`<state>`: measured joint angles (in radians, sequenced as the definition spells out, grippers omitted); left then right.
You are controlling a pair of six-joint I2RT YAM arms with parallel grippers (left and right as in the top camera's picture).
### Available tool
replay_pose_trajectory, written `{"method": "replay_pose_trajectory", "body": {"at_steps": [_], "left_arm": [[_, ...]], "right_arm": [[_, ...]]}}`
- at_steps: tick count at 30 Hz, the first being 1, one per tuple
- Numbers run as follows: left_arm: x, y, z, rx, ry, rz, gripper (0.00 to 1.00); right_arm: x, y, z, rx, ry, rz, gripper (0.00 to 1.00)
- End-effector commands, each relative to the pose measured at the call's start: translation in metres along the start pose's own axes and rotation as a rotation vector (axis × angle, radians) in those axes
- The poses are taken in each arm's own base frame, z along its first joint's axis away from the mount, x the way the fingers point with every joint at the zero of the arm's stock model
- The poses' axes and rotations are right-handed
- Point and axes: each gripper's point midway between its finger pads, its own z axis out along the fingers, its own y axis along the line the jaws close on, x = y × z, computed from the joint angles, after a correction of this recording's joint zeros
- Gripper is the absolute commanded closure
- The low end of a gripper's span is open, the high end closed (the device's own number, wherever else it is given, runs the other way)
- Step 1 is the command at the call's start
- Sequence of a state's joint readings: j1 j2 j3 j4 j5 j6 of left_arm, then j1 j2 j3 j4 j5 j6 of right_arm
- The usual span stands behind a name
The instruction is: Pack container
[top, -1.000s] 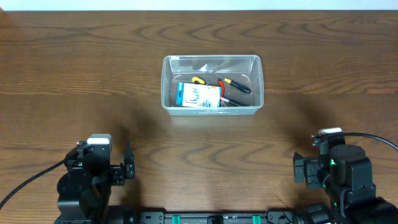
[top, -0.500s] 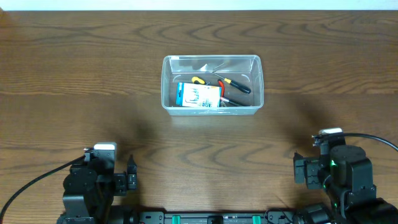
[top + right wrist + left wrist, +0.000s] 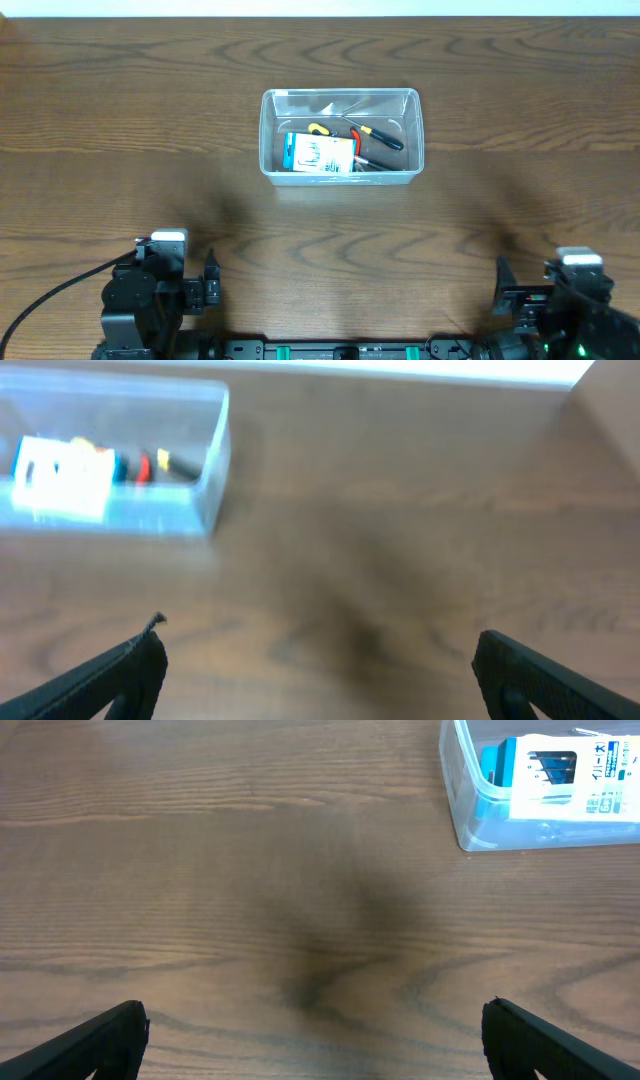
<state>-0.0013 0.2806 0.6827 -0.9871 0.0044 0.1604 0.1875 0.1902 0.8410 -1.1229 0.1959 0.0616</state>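
The clear plastic container [image 3: 340, 98] sits at the middle back of the table. In it lie a blue-and-white box [image 3: 318, 154], a yellow-and-black screwdriver [image 3: 378, 135] and a red-handled tool [image 3: 355, 138]. It also shows in the left wrist view [image 3: 470, 820] at the top right and in the right wrist view [image 3: 200, 510] at the top left. My left gripper [image 3: 315, 1035] is open and empty, high at the front left. My right gripper [image 3: 320, 670] is open and empty at the front right. Both are far from the container.
Dark wood table all round. The left arm base [image 3: 145, 300] and the right arm base [image 3: 565, 300] stand at the front edge. A pale wall strip runs along the table's far edge [image 3: 320, 8].
The right arm has pulled back toward the front edge and to the right. The left arm drew back earlier and has stood still since.
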Motion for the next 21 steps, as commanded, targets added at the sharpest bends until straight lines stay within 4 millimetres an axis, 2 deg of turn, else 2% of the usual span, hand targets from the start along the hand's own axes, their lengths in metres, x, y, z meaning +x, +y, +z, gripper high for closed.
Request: {"method": "replay_pose_trajectory", "body": {"at_steps": [1, 5, 9, 12, 15, 21], "left_arm": [[0.001, -0.002, 0.001, 0.013, 0.001, -0.003, 0.02], [0.001, -0.002, 0.001, 0.013, 0.001, -0.003, 0.02], [0.001, -0.002, 0.001, 0.013, 0.001, -0.003, 0.02], [0.001, -0.002, 0.001, 0.013, 0.001, -0.003, 0.02], [0.001, -0.002, 0.001, 0.013, 0.001, -0.003, 0.02], [0.001, -0.002, 0.001, 0.013, 0.001, -0.003, 0.02]], "right_arm": [[-0.007, -0.006, 0.0, 0.032, -0.091, 0.055, 0.01], [-0.022, -0.005, 0.025, 0.042, -0.276, 0.099, 0.01], [-0.025, 0.005, 0.062, 0.004, -0.385, 0.11, 0.01], [-0.026, 0.009, 0.08, -0.012, -0.461, 0.116, 0.01], [-0.017, 0.011, 0.096, -0.01, -0.489, 0.107, 0.01], [0.021, 0.014, 0.127, -0.011, -0.414, 0.098, 0.01]]}}
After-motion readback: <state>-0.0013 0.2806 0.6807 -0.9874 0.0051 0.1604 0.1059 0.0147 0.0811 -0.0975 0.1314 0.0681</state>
